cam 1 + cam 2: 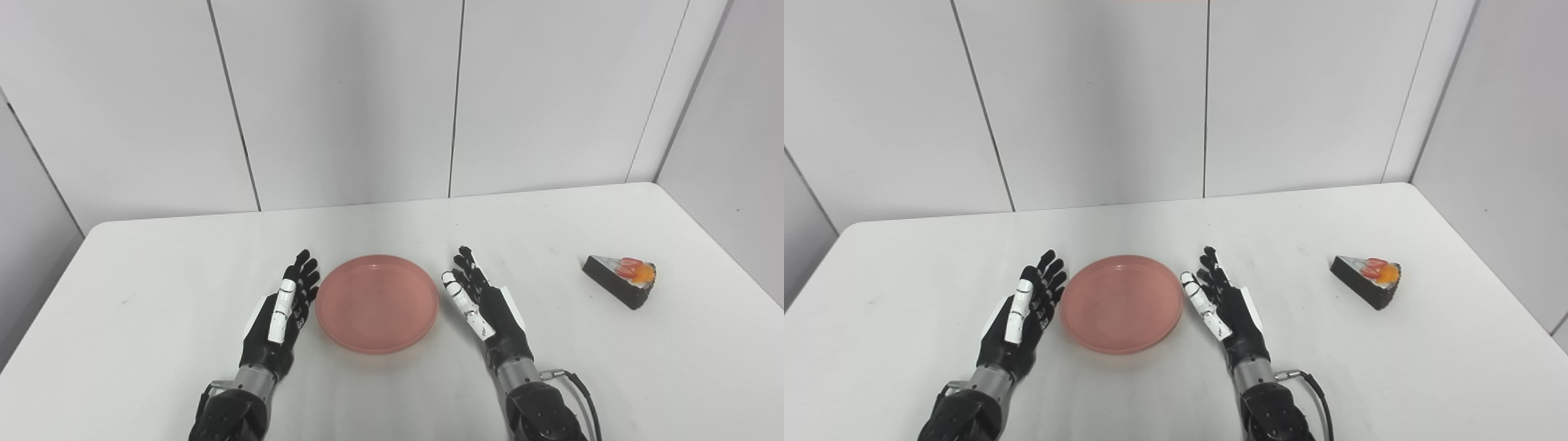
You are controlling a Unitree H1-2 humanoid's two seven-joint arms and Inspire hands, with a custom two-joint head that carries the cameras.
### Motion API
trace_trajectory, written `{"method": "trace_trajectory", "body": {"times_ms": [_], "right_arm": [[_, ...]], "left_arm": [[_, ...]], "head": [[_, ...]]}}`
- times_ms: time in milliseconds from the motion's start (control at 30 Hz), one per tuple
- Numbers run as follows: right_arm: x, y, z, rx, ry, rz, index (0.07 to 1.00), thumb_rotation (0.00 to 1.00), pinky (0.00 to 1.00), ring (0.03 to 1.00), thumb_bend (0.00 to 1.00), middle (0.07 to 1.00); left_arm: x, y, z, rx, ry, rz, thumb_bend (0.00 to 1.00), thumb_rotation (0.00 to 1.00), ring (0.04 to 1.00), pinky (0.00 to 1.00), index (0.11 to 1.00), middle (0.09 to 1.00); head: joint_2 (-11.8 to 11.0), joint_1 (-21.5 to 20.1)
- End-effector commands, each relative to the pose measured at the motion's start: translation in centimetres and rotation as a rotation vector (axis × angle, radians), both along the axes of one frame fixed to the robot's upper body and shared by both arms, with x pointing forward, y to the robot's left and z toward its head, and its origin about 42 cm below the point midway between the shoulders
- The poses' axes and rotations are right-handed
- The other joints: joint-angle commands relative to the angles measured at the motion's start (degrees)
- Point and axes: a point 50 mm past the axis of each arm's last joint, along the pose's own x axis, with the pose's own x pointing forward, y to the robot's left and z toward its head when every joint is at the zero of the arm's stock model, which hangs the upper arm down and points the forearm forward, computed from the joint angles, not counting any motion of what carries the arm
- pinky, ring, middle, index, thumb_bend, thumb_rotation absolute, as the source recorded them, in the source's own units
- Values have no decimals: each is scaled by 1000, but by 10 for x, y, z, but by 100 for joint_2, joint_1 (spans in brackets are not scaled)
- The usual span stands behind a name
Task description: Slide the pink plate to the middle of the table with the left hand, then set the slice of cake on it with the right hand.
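The pink plate [377, 303] lies flat and empty on the white table [153, 275], near the middle. My left hand [283, 312] is open, fingers straight, edge-on just left of the plate's rim, close to or touching it. My right hand [481, 303] is open and empty just right of the plate, a small gap from the rim. The slice of cake [620, 278], dark with white cream and red-orange fruit on top, lies on the table far to the right, well away from both hands. It also shows in the right eye view [1367, 278].
White wall panels [343, 98] stand behind the table's far edge. A grey wall [735, 153] runs close along the table's right edge, near the cake. Bare tabletop lies left of my left hand and between my right hand and the cake.
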Motion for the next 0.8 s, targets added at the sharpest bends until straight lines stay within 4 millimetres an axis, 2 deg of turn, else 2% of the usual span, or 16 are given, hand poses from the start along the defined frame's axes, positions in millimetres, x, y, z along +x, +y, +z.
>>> {"method": "trace_trajectory", "body": {"times_ms": [0,67,167,233,333,767], "right_arm": [[16,-10,39,-84,-149,-12,963,762,911,920,518,949],[20,-22,46,-185,-195,-52,955,804,883,916,535,933],[25,-38,57,-246,-221,-117,936,831,910,919,581,913],[29,-52,66,-264,-231,-154,934,754,894,919,566,915],[34,-72,79,-330,-246,-223,913,696,852,903,614,908],[41,-133,117,-649,-166,-409,890,527,820,875,696,881]], "left_arm": [[5,5,2,35,-8,-11,693,1000,1000,1000,1000,1000],[6,5,2,37,-7,-11,696,1000,1000,1000,1000,1000],[7,6,1,42,-12,-8,693,1000,1000,1000,1000,1000],[7,8,-1,56,-10,-13,689,1000,1000,1000,1000,1000],[8,11,-2,60,-13,-23,692,1000,1000,1000,1000,1000],[14,29,-10,13,-38,4,722,1000,1000,1000,1000,1000]], "head": [[-12,-11],[-36,-28],[-66,-86],[-86,-176],[-127,-377],[-129,-1026]]}}
